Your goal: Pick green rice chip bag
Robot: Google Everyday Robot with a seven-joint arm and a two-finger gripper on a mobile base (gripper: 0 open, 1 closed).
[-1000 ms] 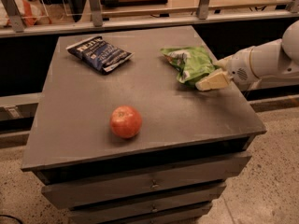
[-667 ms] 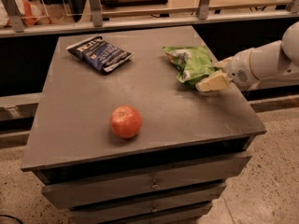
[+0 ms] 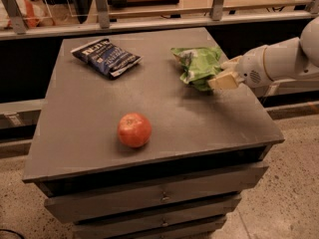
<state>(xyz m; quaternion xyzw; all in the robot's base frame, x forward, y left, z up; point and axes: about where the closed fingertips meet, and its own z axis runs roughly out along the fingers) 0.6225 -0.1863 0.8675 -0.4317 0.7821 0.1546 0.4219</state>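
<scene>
The green rice chip bag [image 3: 198,64] lies crumpled on the right rear part of the grey cabinet top [image 3: 164,108], its white-silver patch toward the left end. My gripper [image 3: 223,77], cream-coloured on a white arm that comes in from the right, is at the bag's right edge and touches it, low over the cabinet top. The gripper covers the bag's right end.
A dark blue chip bag [image 3: 105,57] with white lettering lies at the rear left. A red apple [image 3: 134,130] sits near the front middle. The cabinet has drawers below. A railing and shelf run behind it, and a speckled floor lies to the right.
The gripper has edged slightly left and up against the green bag, and the bag looks a little more bunched. The apple and the blue bag have not moved.
</scene>
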